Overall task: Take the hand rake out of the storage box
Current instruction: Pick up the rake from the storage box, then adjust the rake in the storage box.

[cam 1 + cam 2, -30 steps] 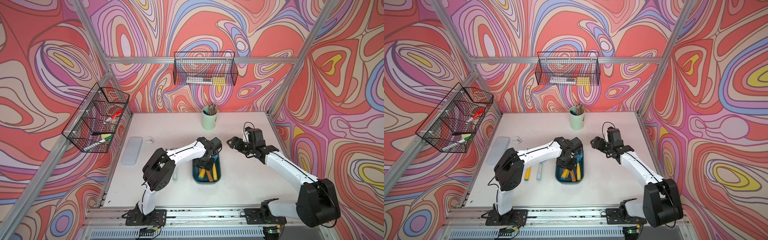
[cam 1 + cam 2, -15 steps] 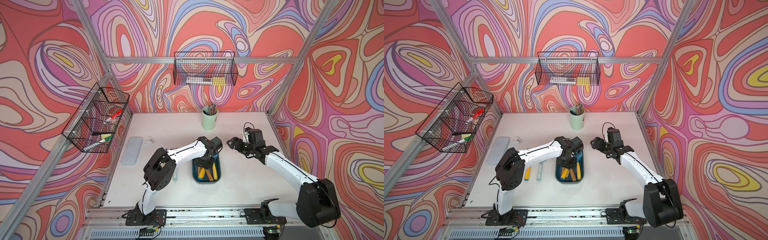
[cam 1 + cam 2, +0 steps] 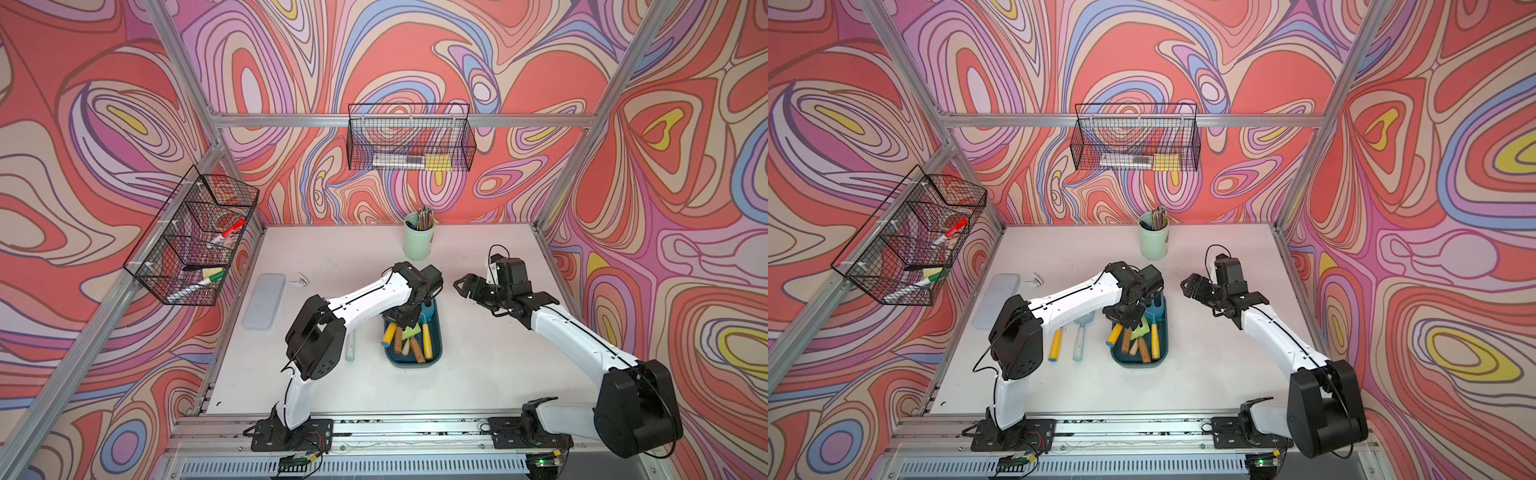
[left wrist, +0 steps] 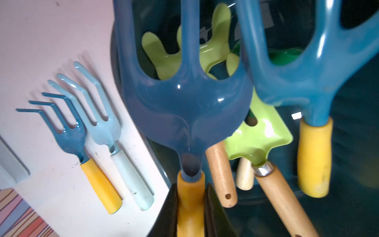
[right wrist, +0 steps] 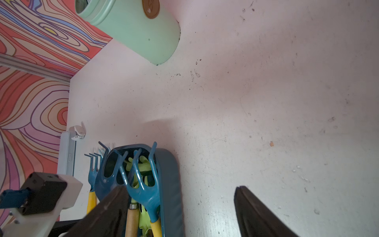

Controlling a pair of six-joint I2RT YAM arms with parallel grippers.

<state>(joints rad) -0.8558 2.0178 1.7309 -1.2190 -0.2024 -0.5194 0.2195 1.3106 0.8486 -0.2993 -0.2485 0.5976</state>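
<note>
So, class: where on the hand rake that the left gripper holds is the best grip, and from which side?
The hand rake's yellow handle, near the socket, from above, jaws either side: narrow and round, whereas the tines spread wide. The left gripper is shut there.

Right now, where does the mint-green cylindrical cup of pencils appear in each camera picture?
In a top view: the mint-green cylindrical cup stands by the back wall, behind the dark teal-blue plastic storage box.
In a top view: cup in the same spot.
Left wrist: not in it.
Right wrist: cup beyond the box, near the wall.
Shared landmark: the storage box.
</note>
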